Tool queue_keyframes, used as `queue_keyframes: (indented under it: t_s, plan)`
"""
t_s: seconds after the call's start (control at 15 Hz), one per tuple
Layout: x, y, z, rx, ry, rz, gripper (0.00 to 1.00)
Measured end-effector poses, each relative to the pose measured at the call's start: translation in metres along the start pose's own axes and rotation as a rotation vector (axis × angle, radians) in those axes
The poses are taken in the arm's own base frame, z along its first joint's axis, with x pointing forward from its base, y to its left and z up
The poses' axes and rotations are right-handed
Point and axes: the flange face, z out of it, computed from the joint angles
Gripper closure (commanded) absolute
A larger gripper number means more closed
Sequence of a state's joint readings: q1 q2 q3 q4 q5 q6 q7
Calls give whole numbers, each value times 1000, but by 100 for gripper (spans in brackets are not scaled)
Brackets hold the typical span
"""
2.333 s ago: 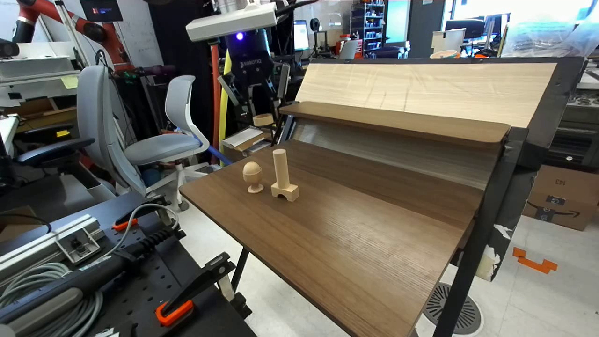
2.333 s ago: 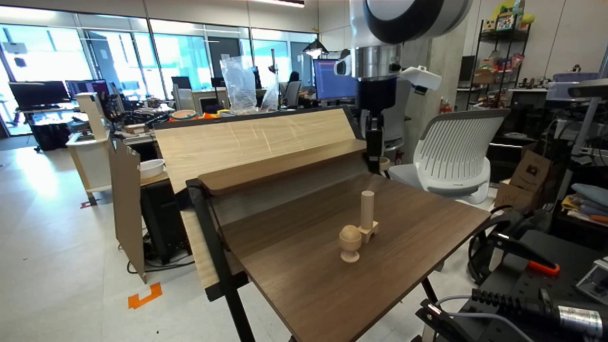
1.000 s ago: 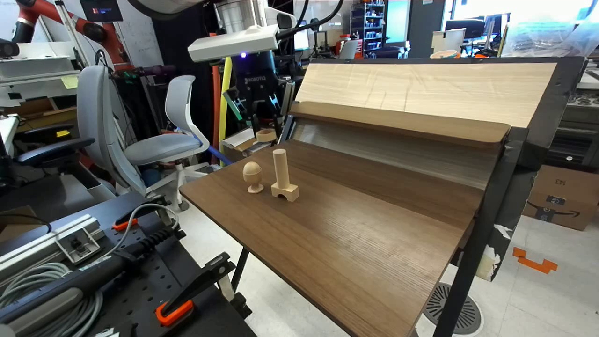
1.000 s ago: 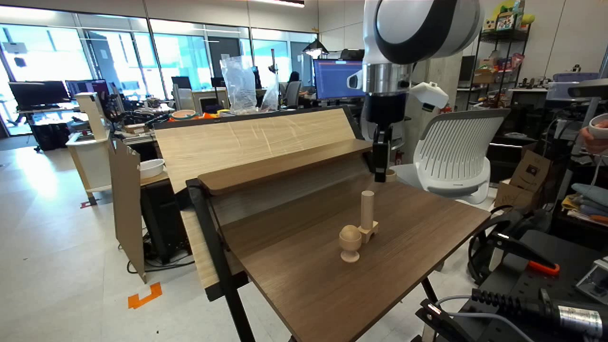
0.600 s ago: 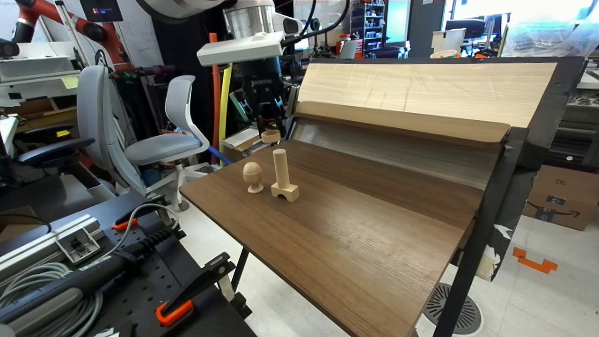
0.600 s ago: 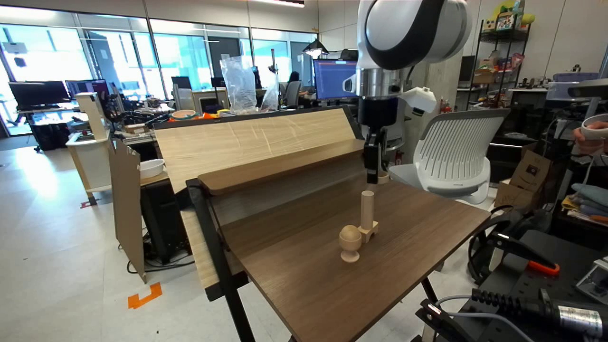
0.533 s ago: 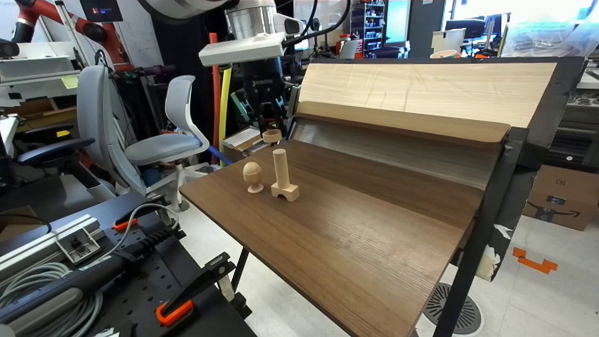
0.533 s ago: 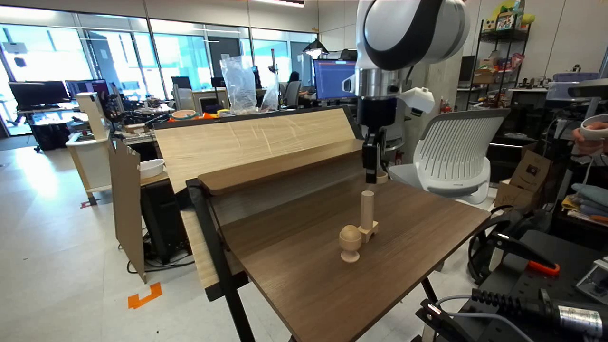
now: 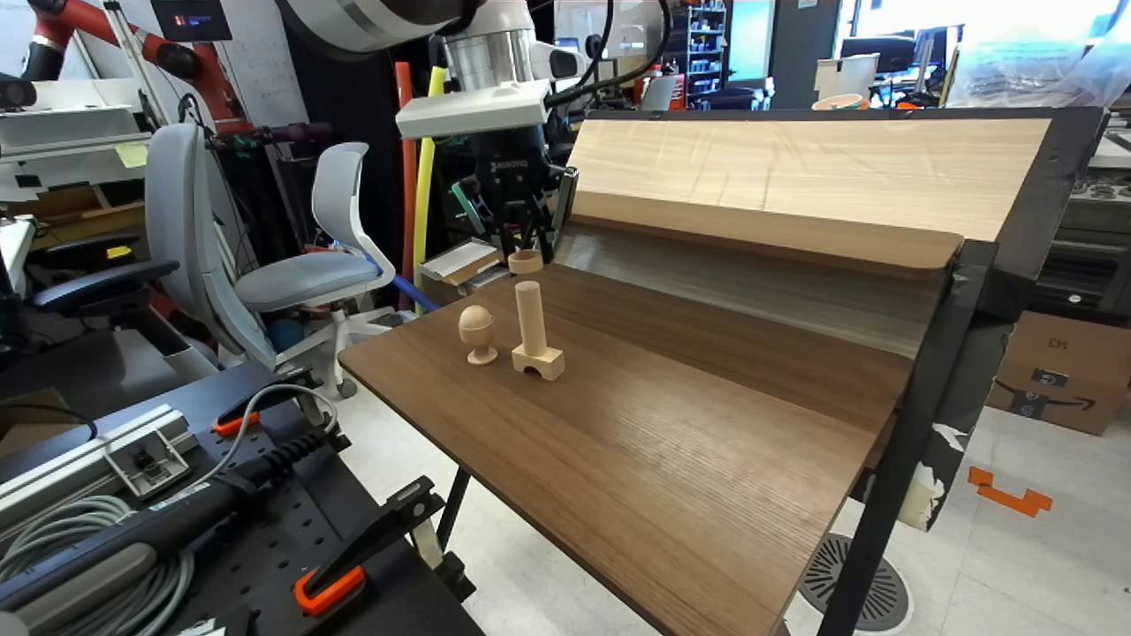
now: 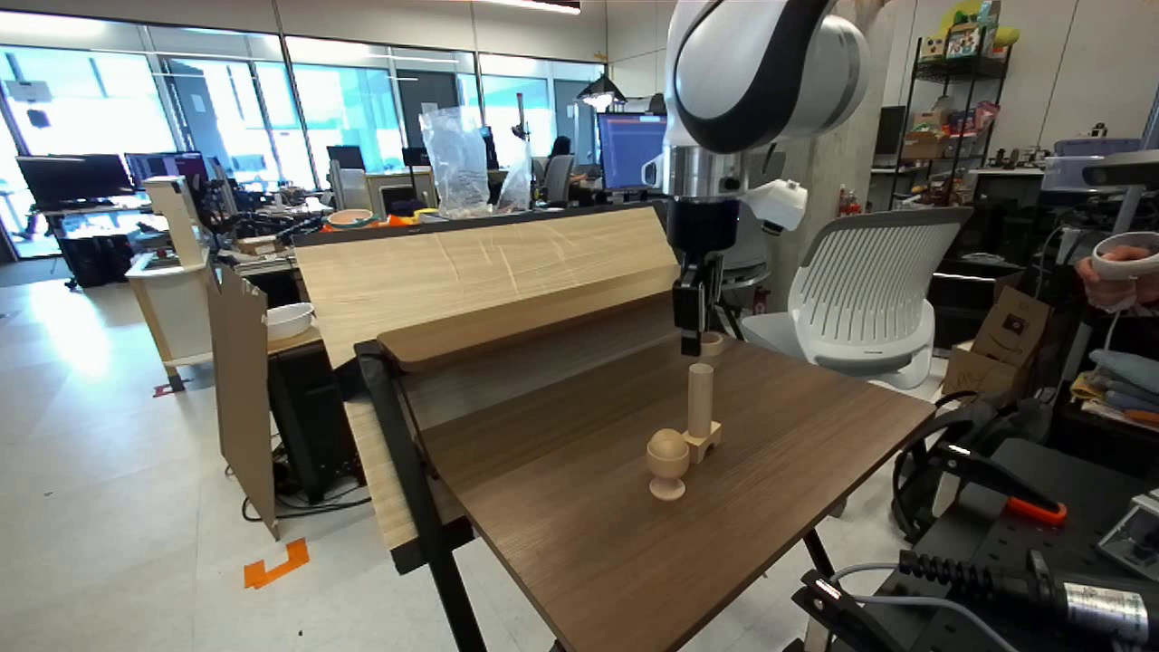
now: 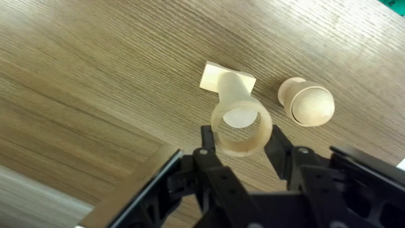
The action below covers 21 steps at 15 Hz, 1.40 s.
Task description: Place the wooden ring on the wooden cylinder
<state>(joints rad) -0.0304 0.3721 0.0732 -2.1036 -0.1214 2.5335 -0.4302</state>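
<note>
From the wrist view, we see the tool [image 11: 242, 139] clamped on a pale wooden ring [image 11: 241, 148], one black fingertip [image 11: 208, 137] pressed to each side of it. The ring's round hole faces us, and through its upper part shows the end of the wooden cylinder [image 11: 233, 88]. In both exterior views the tool points downward, holding the ring up off the tabletop [image 9: 671, 442] and near the cylinder's top; the two are apart. Whether the ring is squarely over the cylinder, we cannot tell.

The cylinder stands upright on a blocky foot [image 9: 539, 358] with an arched notch in its underside. Near it, with a strip of brown wood between, we find an egg cup [image 10: 668, 462]: a small wooden goblet on a round base, topped by a smooth, domed piece. Both stand on the tabletop, toward one end. Along its length runs a raised brown shelf [image 9: 760, 221], and behind that we make out a pale wooden panel [image 9: 804, 168]. Farther out, in an exterior view, a black bench [image 9: 252, 565] bears a clamp [image 9: 375, 530] with an orange part, and two grey chairs [image 9: 309, 281] stand past the tabletop.
</note>
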Motion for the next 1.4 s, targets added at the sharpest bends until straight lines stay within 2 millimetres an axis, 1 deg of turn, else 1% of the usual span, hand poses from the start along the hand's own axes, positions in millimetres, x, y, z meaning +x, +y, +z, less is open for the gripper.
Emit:
queue_keyframes:
  t_s: [0.27,0.47,0.8,1.4]
  plan:
    - [5,1,11,5,-1,10,81]
    - [8,-2,15,9,-3,9,81]
    - [11,-7,14,13,0,3,81]
    - [10,-6,15,12,-1,14,81]
